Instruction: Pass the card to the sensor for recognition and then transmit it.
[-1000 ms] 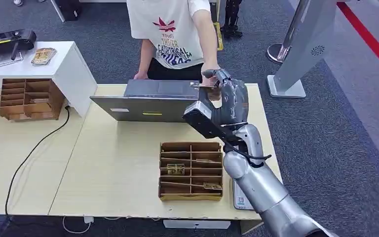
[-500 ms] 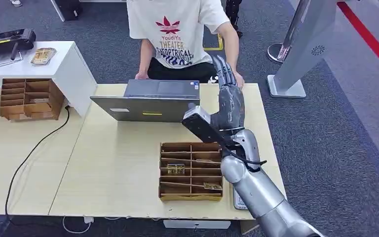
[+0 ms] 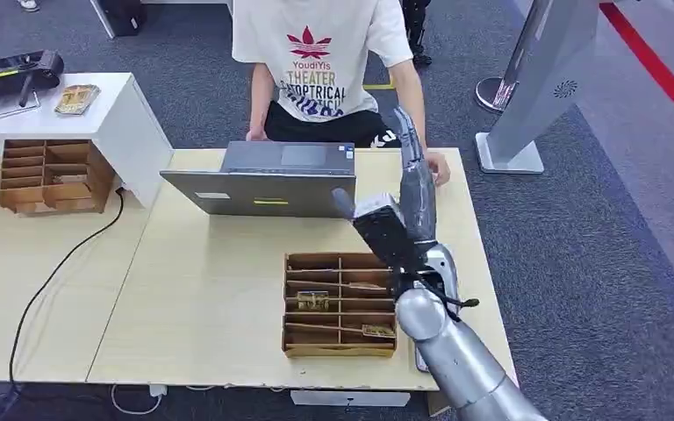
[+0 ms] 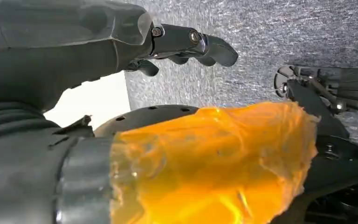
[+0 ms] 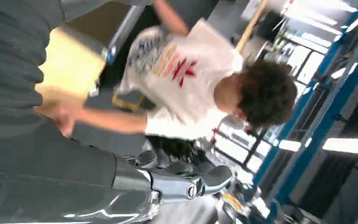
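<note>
My right hand (image 3: 414, 180) is raised over the far right part of the table, fingers stretched out straight toward the person (image 3: 325, 53), with nothing in it. Its extended fingers (image 5: 186, 179) also show in the right wrist view, empty, with the person beyond them. The person's hand (image 3: 440, 167) rests at the table's far edge just past my fingertips; I cannot make out a card in it. Two cards (image 3: 312, 301) lie in the wooden organiser (image 3: 340, 263) near the table's front. My left hand (image 4: 186, 44) hangs over grey carpet, fingers apart and holding nothing.
A grey laptop (image 3: 263, 189) stands open at the far side of the wooden table (image 3: 202, 298). A second wooden organiser (image 3: 48, 175) sits at the left beside a white cabinet (image 3: 127, 123). A black cable (image 3: 53, 281) runs across the left table.
One second ago my right hand pinched a card with the person's hand on it. The card has left my hand, my fingers have straightened, and the person's hand has drawn back to the table edge.
</note>
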Controlling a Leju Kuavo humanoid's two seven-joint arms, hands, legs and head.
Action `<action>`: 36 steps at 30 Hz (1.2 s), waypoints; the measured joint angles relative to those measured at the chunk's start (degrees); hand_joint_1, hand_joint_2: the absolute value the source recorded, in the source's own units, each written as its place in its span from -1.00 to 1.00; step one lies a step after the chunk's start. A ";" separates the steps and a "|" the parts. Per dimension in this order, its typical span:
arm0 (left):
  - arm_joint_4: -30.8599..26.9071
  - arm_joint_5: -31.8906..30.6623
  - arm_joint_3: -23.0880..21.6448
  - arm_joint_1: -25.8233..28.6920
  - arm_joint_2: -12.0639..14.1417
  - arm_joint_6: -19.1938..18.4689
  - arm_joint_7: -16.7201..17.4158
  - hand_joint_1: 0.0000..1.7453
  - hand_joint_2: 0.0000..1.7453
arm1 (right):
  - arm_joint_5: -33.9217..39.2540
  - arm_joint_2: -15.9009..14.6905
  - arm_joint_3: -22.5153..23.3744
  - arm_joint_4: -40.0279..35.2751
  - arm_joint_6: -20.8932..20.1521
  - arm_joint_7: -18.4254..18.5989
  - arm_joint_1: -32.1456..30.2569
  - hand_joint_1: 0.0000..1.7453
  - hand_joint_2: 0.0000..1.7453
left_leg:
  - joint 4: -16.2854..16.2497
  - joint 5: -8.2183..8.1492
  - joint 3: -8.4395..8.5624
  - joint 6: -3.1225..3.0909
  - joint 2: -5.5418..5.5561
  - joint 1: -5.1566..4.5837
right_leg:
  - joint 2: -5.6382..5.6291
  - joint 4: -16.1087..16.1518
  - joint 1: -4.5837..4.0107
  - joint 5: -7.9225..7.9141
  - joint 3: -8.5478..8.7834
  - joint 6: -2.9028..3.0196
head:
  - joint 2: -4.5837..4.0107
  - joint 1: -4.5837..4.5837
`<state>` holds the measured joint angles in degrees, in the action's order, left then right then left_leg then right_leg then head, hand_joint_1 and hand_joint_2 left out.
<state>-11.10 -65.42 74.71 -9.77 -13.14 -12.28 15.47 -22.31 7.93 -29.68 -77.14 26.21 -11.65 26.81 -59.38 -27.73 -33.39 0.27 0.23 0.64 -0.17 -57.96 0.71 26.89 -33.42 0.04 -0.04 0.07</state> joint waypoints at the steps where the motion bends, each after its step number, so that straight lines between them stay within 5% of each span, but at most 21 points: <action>1: 0.00 0.41 0.22 0.09 0.02 0.07 -0.17 -1.00 -1.00 | 2.15 0.00 0.00 -1.61 -0.52 -0.30 -1.26 -1.00 1.00 | 0.00 -0.01 -0.01 0.00 0.00 0.00 | 0.00 0.00 0.00 0.02 -0.01 0.01 | 0.00 0.00; 9: 0.00 3.32 2.21 1.06 0.35 0.02 -2.27 -1.00 -1.00 | 7.33 -2.18 -1.46 -10.65 -4.19 -2.40 -9.24 -1.00 1.00 | 0.01 -0.07 -0.02 -0.02 -0.01 0.00 | -0.01 0.01 0.00 0.05 -0.04 0.01 | 0.00 0.00; 23: 0.00 5.62 5.33 2.05 1.05 -0.24 -3.61 -1.00 -1.00 | 2.72 -7.74 -4.70 -16.19 -4.24 -4.65 -20.95 -1.00 1.00 | 0.01 -0.09 -0.03 0.00 -0.01 0.00 | 0.00 0.01 0.00 0.07 -0.03 0.00 | 0.00 0.00; 26: 0.00 5.86 5.70 2.11 1.20 -0.24 -3.63 -1.00 -1.00 | 1.87 -8.37 -4.70 -16.19 -4.26 -4.76 -22.44 -0.66 1.00 | 0.01 -0.09 -0.03 0.00 -0.01 0.00 | 0.00 0.01 0.00 0.07 -0.03 0.00 | 0.00 0.00; 36: 0.00 6.97 6.91 2.35 1.49 -0.37 -3.82 -1.00 -1.00 | 3.31 -9.77 -4.28 -17.55 -5.18 -6.47 -27.88 -0.90 1.00 | 0.02 -0.12 -0.03 -0.02 -0.02 0.00 | -0.01 0.02 0.00 0.08 -0.04 0.00 | 0.00 0.02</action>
<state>-11.10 -58.45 81.61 -7.42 -11.65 -12.66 11.65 -18.99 -1.84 -33.97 -94.69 21.03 -18.12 -1.07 -59.36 -27.85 -33.42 0.25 0.21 0.64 -0.18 -57.94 0.71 26.97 -33.46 0.04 -0.04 0.09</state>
